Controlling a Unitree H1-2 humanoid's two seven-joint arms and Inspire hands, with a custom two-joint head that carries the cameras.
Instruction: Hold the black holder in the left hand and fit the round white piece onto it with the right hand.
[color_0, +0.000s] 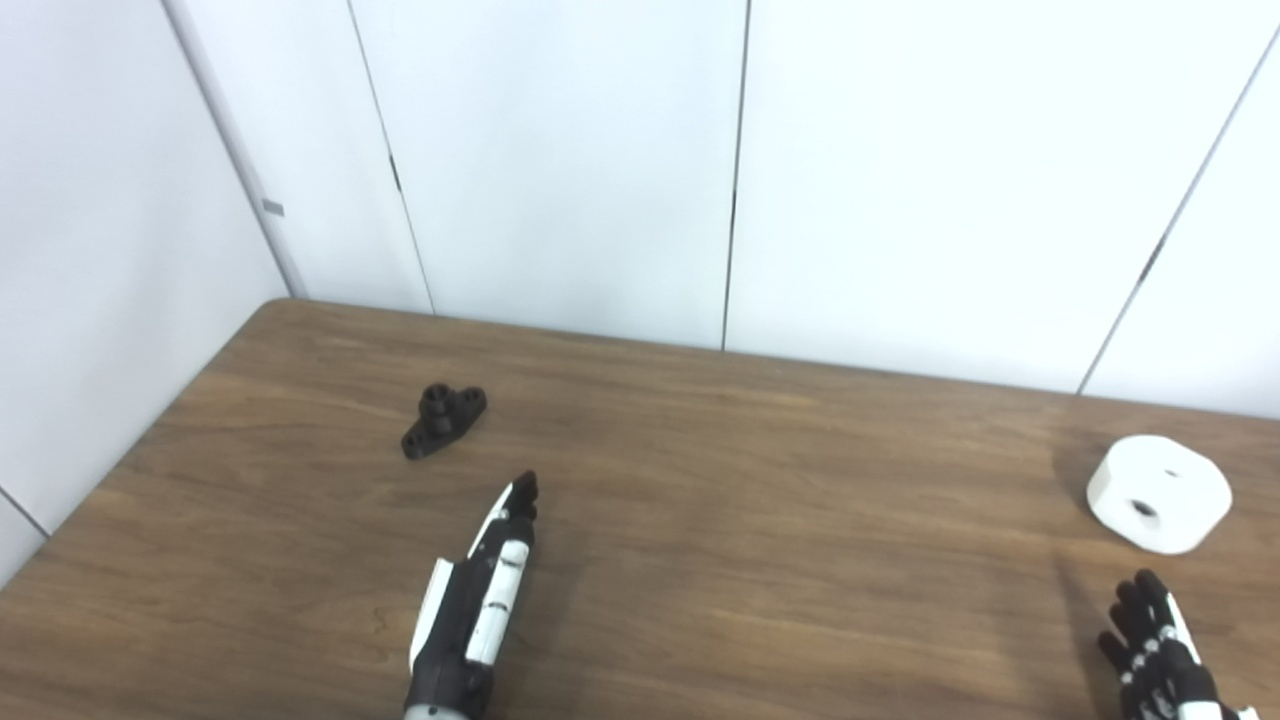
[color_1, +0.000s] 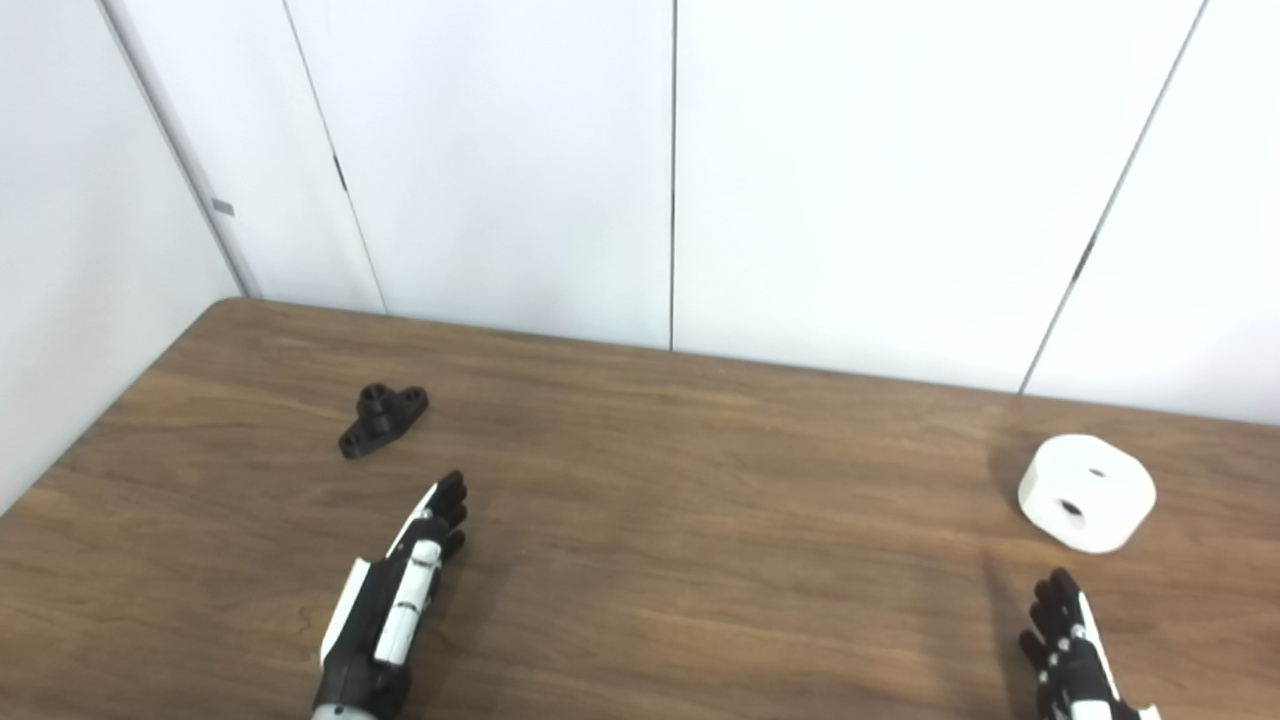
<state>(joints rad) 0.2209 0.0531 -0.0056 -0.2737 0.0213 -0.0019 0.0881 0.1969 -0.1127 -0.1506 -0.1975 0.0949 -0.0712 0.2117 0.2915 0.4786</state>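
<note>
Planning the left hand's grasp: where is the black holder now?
The black holder lies on the table at far left, just beyond the left hand, untouched, far from the white piece.

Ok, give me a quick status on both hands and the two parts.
Left hand open, short of black holder. Right hand open, just short of round white piece. Both parts lie on the table, far apart. Nothing between hands and parts.

Your left hand (color_0: 480, 610) is black with long white plates along its back and side, its fingers tipped in black, and a pale grey ring shows at the wrist. Your right hand (color_0: 1160, 655) is also black, with small silvery spots at the finger knuckles and a white strip along one edge.
</note>
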